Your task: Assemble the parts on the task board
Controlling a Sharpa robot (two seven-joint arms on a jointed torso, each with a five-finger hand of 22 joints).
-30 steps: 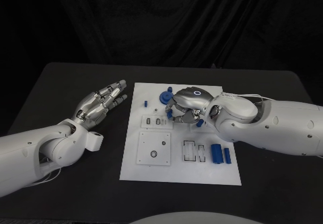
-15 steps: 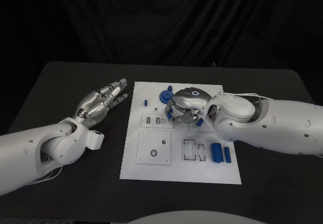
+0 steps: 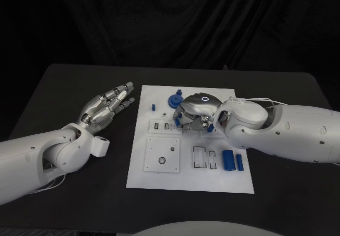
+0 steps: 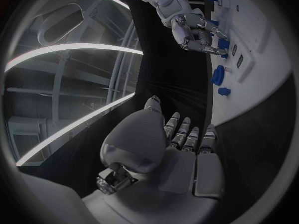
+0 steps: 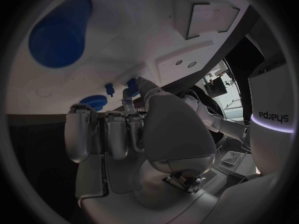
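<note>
The right hand (image 3: 194, 114) hangs knuckles-up over the far part of the white task board (image 3: 177, 174), fingers curled; whether they pinch a blue part (image 5: 131, 84) I cannot tell. The left hand (image 3: 106, 106) hovers spread, holding nothing, over the black tabletop (image 3: 78, 196) beside the board. Dark curtain behind.

Right robot hand (image 3: 194, 115) crowds the task board's (image 3: 185, 183) far parts.

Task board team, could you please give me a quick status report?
Left hand open, beside the task board. Right hand over the board; grip unclear. Nothing in the way.
</note>
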